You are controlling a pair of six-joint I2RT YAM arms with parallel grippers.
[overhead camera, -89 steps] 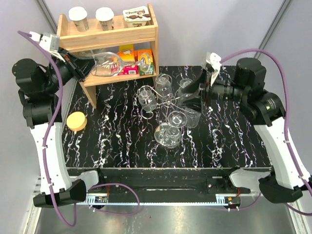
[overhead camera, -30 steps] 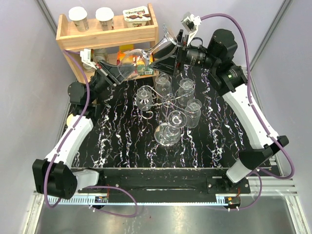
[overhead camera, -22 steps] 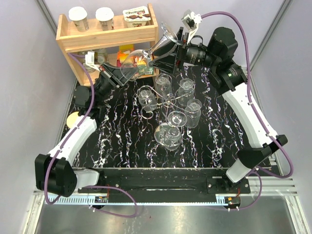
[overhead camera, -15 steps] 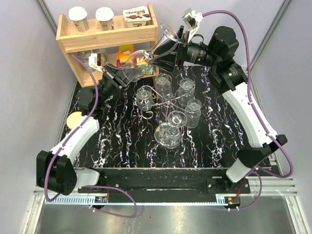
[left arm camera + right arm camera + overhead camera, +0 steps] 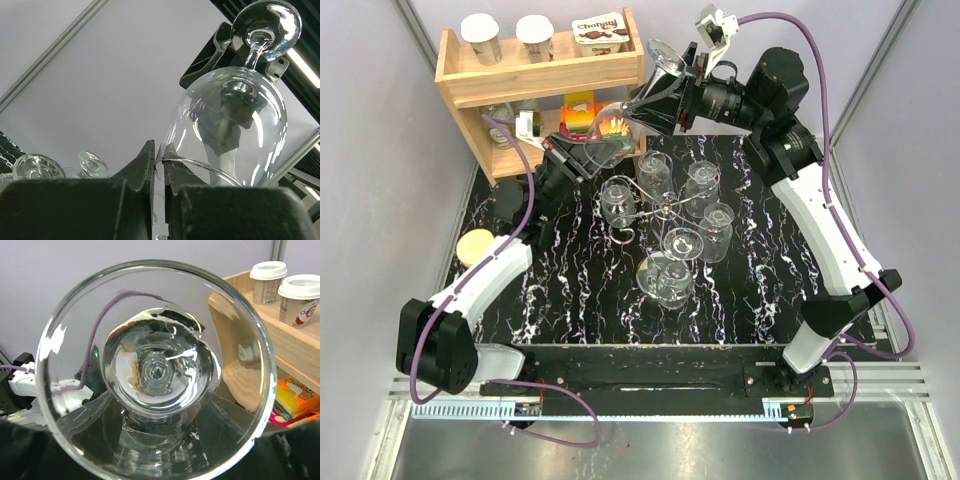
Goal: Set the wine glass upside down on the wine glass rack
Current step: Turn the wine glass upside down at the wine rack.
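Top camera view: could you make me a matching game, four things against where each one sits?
Things:
1 wine glass
2 wine glass rack
3 yellow disc
4 yogurt tub

Places:
A top of the wooden shelf
B middle of the table
C rim pinched by the left end effector
D table's left edge

Pairs: 1-C, 2-B, 3-D, 4-A

"Chobani" on yogurt tub, atop wooden shelf

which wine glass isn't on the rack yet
The wine glass held in the air by the wooden shelf, rim pinched in the left gripper; the other glasses cluster at the wine glass rack.
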